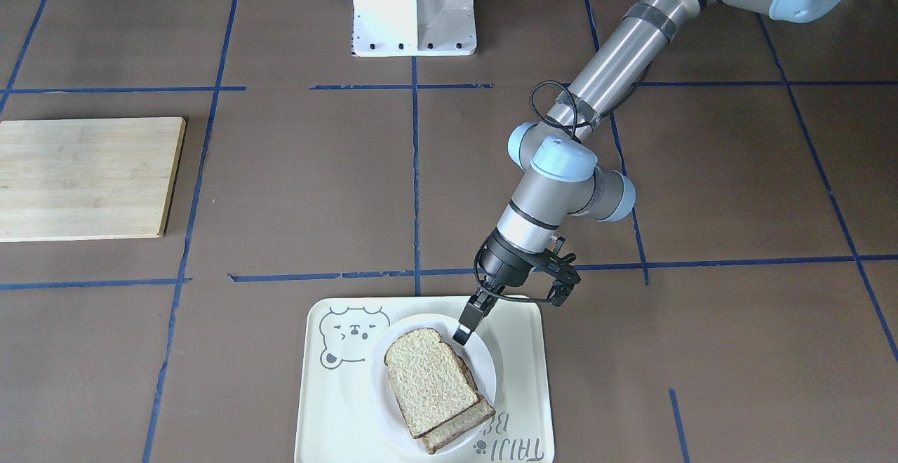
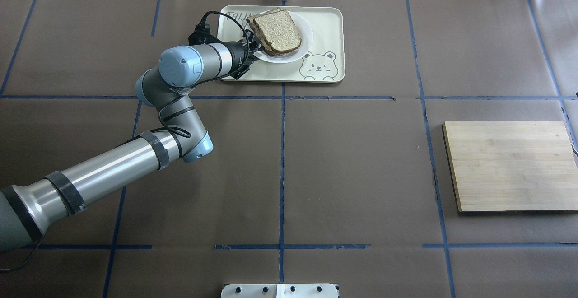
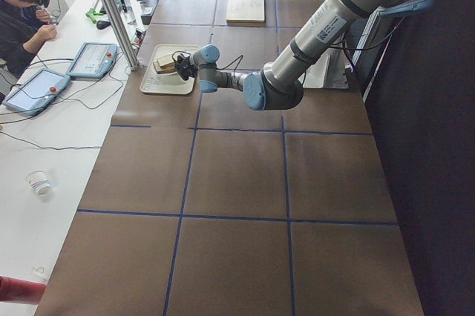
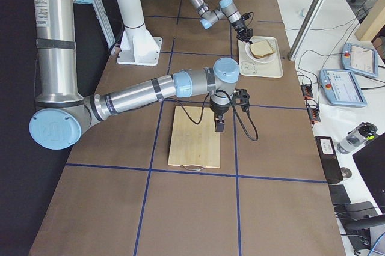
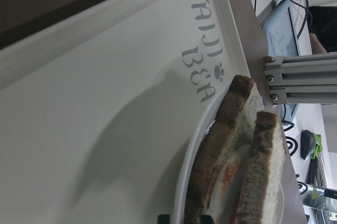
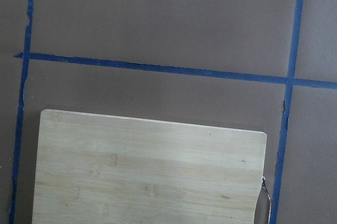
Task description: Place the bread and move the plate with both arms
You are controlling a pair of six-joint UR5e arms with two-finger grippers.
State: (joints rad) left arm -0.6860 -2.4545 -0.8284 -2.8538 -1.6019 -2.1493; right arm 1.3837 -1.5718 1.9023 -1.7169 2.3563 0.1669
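Note:
The bread (image 1: 424,379) lies on top of a sandwich on the white plate (image 1: 485,372), which sits on the cream bear tray (image 1: 523,351). In the overhead view the bread (image 2: 277,29) and plate (image 2: 306,40) are at the far centre of the table. My left gripper (image 1: 463,333) is at the plate's rim nearest the robot, fingers close together one over the other, slightly open and opening. The left wrist view shows the rim (image 5: 184,192) and the top slice (image 5: 266,166) edge-on, with egg beneath. My right gripper (image 4: 219,125) hovers over the wooden board; I cannot tell whether it is open.
A wooden cutting board (image 2: 510,165) lies on the robot's right side, also in the right wrist view (image 6: 147,171). The white robot base (image 1: 414,7) stands at the near table edge. An aluminium post and operator devices stand beyond the tray's far side.

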